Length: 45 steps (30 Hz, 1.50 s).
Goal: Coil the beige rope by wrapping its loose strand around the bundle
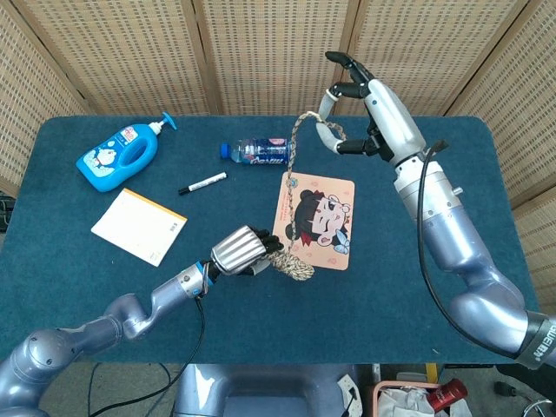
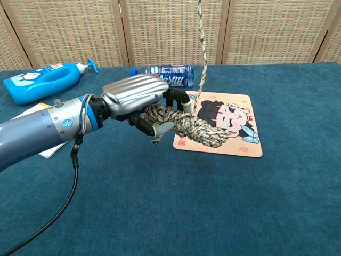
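Meanwhile left hand (image 2: 136, 98) grips bundle (image 2: 186, 125), right hand (image 1: 369, 100) holds strand (image 1: 294, 152)

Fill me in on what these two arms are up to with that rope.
The left hand grips the coiled beige rope bundle just above the table, beside the cartoon mat. The right hand is raised high and pinches the loose strand, which runs in a slack curve from the bundle up to it. The strand looks set for a wrap around the bundle. A water bottle lies behind them.
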Motion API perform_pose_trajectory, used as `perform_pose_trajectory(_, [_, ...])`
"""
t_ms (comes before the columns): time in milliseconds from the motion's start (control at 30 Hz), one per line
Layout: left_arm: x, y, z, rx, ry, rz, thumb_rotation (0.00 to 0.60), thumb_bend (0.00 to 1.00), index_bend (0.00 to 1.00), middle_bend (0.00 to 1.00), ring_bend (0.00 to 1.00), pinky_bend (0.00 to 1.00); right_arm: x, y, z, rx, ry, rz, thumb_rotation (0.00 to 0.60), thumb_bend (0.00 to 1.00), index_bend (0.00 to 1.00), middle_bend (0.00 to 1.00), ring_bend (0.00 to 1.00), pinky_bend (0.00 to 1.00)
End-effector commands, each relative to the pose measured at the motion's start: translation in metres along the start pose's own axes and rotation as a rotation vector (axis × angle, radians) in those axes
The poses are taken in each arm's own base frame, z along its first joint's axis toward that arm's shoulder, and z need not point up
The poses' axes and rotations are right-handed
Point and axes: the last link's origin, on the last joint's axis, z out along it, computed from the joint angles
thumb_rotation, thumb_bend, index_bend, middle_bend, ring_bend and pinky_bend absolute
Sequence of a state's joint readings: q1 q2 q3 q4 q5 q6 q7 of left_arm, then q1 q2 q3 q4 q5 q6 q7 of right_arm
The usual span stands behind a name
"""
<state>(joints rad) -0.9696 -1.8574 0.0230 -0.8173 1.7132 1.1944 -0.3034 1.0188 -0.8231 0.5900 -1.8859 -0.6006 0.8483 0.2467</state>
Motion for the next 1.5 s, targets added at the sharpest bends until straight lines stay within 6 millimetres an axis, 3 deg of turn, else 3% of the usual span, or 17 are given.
perform_pose_trajectory(33, [0.005,-0.005,-0.01,-0.03,0.016,-0.021,0.6,0.85,0.71,0.62,0.58,0.67,0.002,0.019,0.005,-0.051,0.011,-0.003,0.6,0.48,0.73,0.07,0.0,0.0])
perform_pose_trajectory(200, [0.01,-0.007,-0.018,-0.038,0.045,-0.074,0.6,0.85,0.71,0.62,0.58,0.67,0.003,0.054,0.012,-0.133,0.031,0.025,0.6,0.48,0.73,0.07,0.0,0.0])
perform_pose_trajectory(500, [0.029,-0.013,-0.024,0.005,0.158,-0.331,0.6,0.85,0.71,0.62,0.58,0.67,-0.01,0.125,0.01,-0.276,0.013,0.069,0.6,0.48,0.73,0.08,0.0,0.0])
perform_pose_trajectory(767, [0.04,-0.022,-0.019,0.069,0.231,-0.443,0.6,0.85,0.72,0.62,0.58,0.67,-0.026,0.165,-0.001,-0.348,-0.038,0.073,0.6,0.48,0.73,0.08,0.0,0.0])
perform_pose_trajectory(833, [0.044,-0.025,-0.016,0.099,0.262,-0.473,0.6,0.85,0.72,0.62,0.58,0.67,-0.035,0.181,-0.013,-0.378,-0.069,0.07,0.6,0.48,0.73,0.08,0.0,0.0])
perform_pose_trajectory(1133, [0.051,-0.029,0.0,0.199,0.338,-0.534,0.6,0.85,0.72,0.62,0.58,0.67,-0.059,0.208,-0.055,-0.368,-0.154,0.017,0.6,0.48,0.73,0.1,0.0,0.0])
perform_pose_trajectory(1500, [0.058,-0.043,0.02,0.366,0.409,-0.577,0.6,0.85,0.72,0.62,0.59,0.67,-0.083,0.208,-0.099,-0.294,-0.243,-0.057,0.6,0.48,0.73,0.1,0.0,0.0])
